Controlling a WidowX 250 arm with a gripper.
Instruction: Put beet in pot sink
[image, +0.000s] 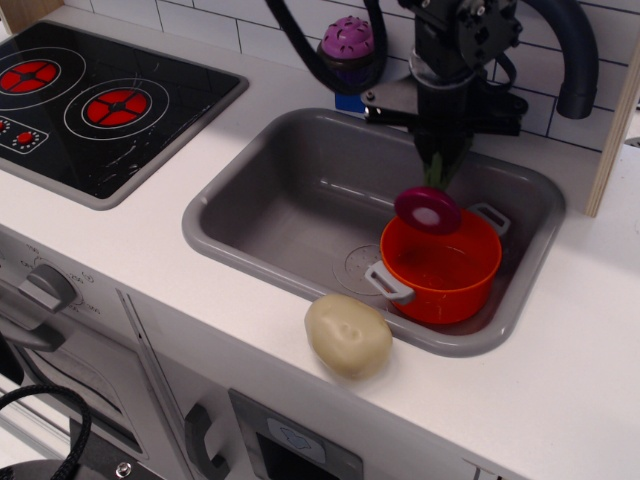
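Note:
The beet (427, 209), a magenta bulb with a pale cut face and green stalks, hangs from my gripper (440, 160). The gripper is shut on the stalks and points down. It holds the beet just above the far rim of the orange-red pot (440, 265). The pot has two grey loop handles and stands in the right part of the grey sink (290, 200). The fingertips show below the dark gripper body.
A beige potato-shaped lump (348, 335) lies on the white counter at the sink's front edge. A purple spiky toy on a blue base (348, 45) stands behind the sink. A dark faucet (570, 50) arches at back right. A black hob (90, 100) is at left.

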